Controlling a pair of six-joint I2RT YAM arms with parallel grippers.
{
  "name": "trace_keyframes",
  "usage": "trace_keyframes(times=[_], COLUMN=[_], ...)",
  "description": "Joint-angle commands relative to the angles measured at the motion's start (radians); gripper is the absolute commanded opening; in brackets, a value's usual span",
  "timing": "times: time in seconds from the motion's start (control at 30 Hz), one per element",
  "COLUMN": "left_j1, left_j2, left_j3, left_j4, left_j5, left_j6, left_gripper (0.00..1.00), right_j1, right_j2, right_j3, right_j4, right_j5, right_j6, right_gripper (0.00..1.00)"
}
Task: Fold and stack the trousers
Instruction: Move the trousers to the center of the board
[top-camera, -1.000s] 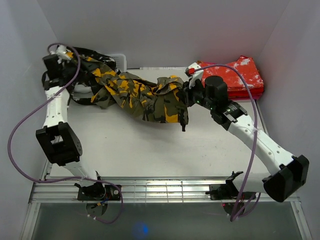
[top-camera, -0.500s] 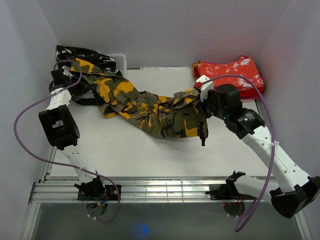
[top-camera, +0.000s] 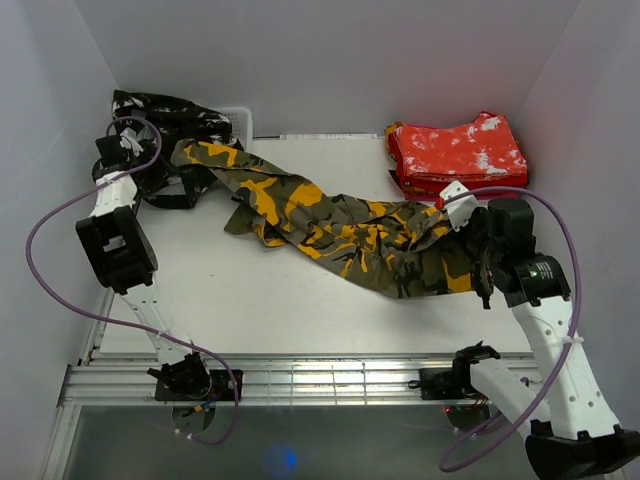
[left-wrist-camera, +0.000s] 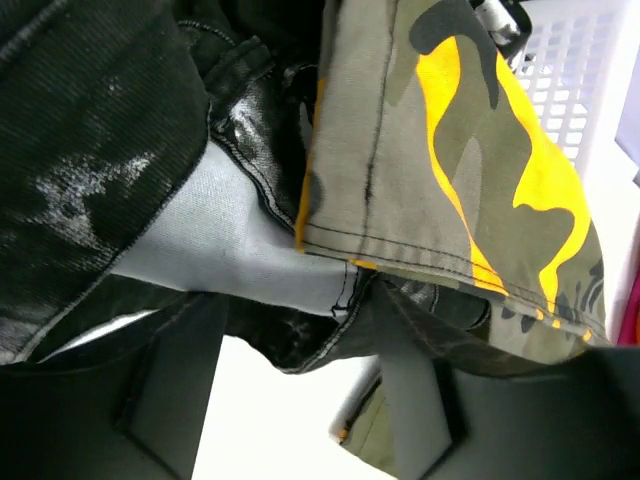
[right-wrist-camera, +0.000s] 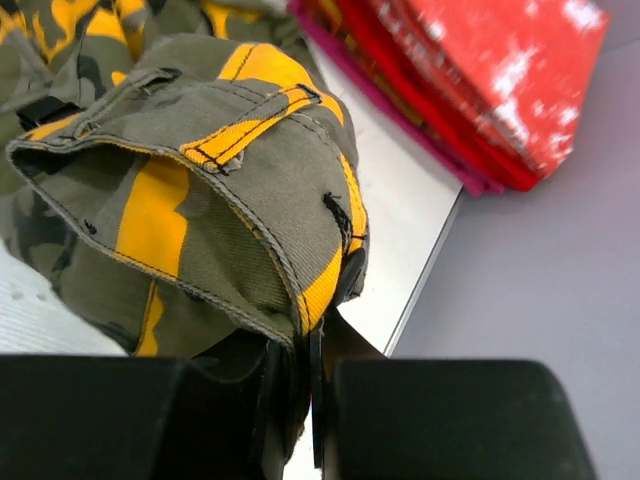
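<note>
The olive, orange-yellow and black camouflage trousers (top-camera: 340, 225) lie drawn out in a long diagonal from the back left to the right. My right gripper (top-camera: 478, 268) is shut on their waistband end (right-wrist-camera: 250, 190), pinching the seam between its fingers (right-wrist-camera: 310, 345). A leg hem (left-wrist-camera: 450, 190) rests over the black-and-white trousers (top-camera: 175, 110) heaped at the back left. My left gripper (top-camera: 132, 165) sits against that heap, jaws open (left-wrist-camera: 290, 305), black cloth beneath and beyond its fingertips (left-wrist-camera: 385, 320). Red-and-white trousers (top-camera: 458, 155) lie folded at the back right.
A white perforated basket (left-wrist-camera: 590, 80) stands behind the black heap, close to the left wall (top-camera: 50, 150). The right wall (right-wrist-camera: 540, 260) runs close beside the right gripper. Purple cables (top-camera: 60, 230) loop from both arms.
The right gripper has pulled the olive trousers rightward and toward the near edge, stretching them out. The left gripper has come down from the back corner to the black heap.
</note>
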Motion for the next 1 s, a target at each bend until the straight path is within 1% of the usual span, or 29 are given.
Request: trace_keyframes(times=[0.0,0.07,0.1,0.13,0.17,0.27,0.3,0.33,0.37,0.4,0.43,0.53,0.63,0.7,0.8,0.83,0.87,0.97], left_j1=[0.015,0.007,-0.011,-0.021,-0.033,-0.077,-0.100,-0.110,-0.120,-0.137,-0.143,-0.150,-0.162,-0.162,-0.163,-0.165,-0.170,-0.176], left_j2=[-0.076,-0.121,-0.132,-0.141,-0.152,-0.156,-0.150,-0.146,-0.136,-0.126,-0.095,-0.029,0.002,0.000,-0.015,-0.012,-0.003,0.008], left_j3=[0.025,0.015,0.021,0.028,0.048,0.082,0.105,0.117,0.130,0.148,0.192,0.283,0.323,0.331,0.335,0.347,0.364,0.374], left_j4=[-0.001,-0.004,-0.016,-0.030,-0.061,-0.110,-0.116,-0.122,-0.128,-0.135,-0.144,-0.191,-0.224,-0.236,-0.295,-0.334,-0.387,-0.447], left_j5=[0.080,0.152,0.163,0.162,0.157,0.140,0.099,0.079,0.061,0.012,-0.005,-0.030,-0.058,-0.042,0.010,0.025,0.007,-0.033], left_j6=[0.128,0.222,0.268,0.364,0.419,0.564,0.585,0.607,0.638,0.650,0.655,0.679,0.754,0.796,0.935,1.039,1.081,1.203], left_gripper=[0.71,0.79,0.80,0.81,0.82,0.82,0.81,0.80,0.79,0.78,0.75,0.73,0.73,0.72,0.72,0.72,0.72,0.68], right_j1=[-0.042,-0.062,-0.093,-0.110,-0.152,-0.199,-0.212,-0.249,-0.259,-0.277,-0.285,-0.306,-0.314,-0.326,-0.340,-0.344,-0.351,-0.352], right_j2=[0.035,0.071,0.087,0.116,0.130,0.188,0.200,0.213,0.237,0.248,0.265,0.300,0.320,0.332,0.349,0.358,0.363,0.384], right_j3=[-0.044,-0.056,-0.059,-0.058,-0.054,-0.033,-0.027,-0.012,-0.002,0.005,0.022,0.053,0.080,0.094,0.116,0.120,0.123,0.134], right_j4=[0.034,0.040,0.040,0.040,0.042,0.039,0.039,0.039,0.035,0.035,0.034,0.006,-0.012,-0.017,-0.046,-0.072,-0.083,-0.116], right_j5=[-0.032,-0.044,-0.055,-0.057,-0.108,-0.164,-0.178,-0.190,-0.211,-0.221,-0.231,-0.287,-0.313,-0.330,-0.359,-0.371,-0.398,-0.432], right_j6=[-0.087,-0.085,-0.085,-0.082,-0.085,-0.090,-0.091,-0.093,-0.090,-0.088,-0.085,-0.079,-0.077,-0.077,-0.087,-0.096,-0.100,-0.097], right_gripper=[0.08,0.08,0.08,0.08,0.08,0.08,0.08,0.08,0.08,0.08,0.08,0.08,0.08,0.08,0.10,0.11,0.15,0.18])
